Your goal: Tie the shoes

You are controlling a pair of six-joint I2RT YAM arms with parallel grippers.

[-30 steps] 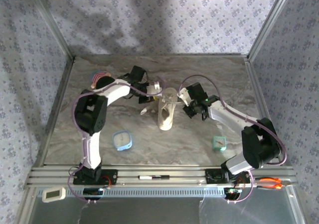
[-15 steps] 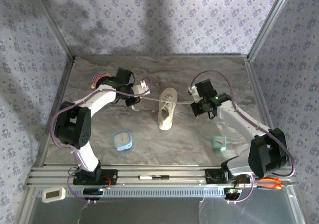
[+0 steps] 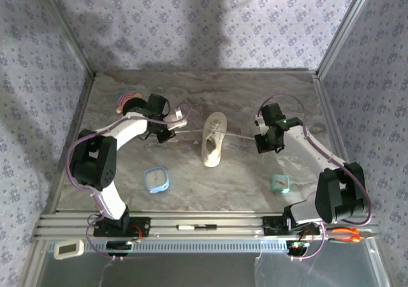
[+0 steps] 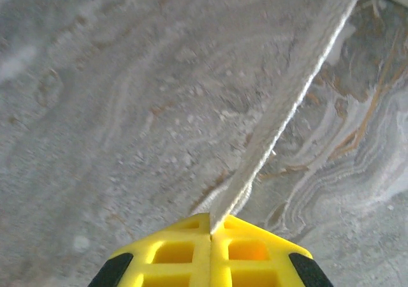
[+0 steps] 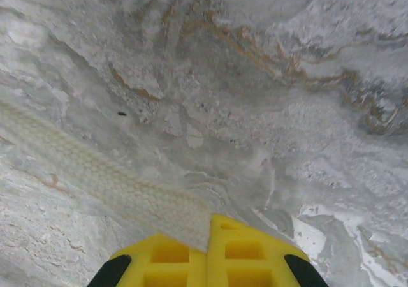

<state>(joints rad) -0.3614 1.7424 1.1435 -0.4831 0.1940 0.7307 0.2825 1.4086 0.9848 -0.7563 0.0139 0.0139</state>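
The cream-beige shoe (image 3: 213, 141) lies in the middle of the marble table, toe toward the far edge. One flat pale lace (image 3: 191, 129) runs left from it to my left gripper (image 3: 172, 131), another lace (image 3: 242, 136) runs right to my right gripper (image 3: 260, 140). In the left wrist view the yellow fingers (image 4: 185, 249) are pressed together with the lace (image 4: 293, 95) pinched between their tips, stretching up and right. The right wrist view has the yellow fingers (image 5: 242, 252) closed on the woven lace (image 5: 95, 172), which leads off to the left just above the table.
A small blue square object (image 3: 156, 179) lies left of centre near the front, a teal one (image 3: 280, 183) at the right. A dark round pink-trimmed object (image 3: 127, 98) sits at the back left. A pen (image 3: 194, 226) lies on the front rail.
Both grippers have moved outward from the shoe, the left one leftward and the right one rightward, drawing the laces out to either side. The shoe stays in place.
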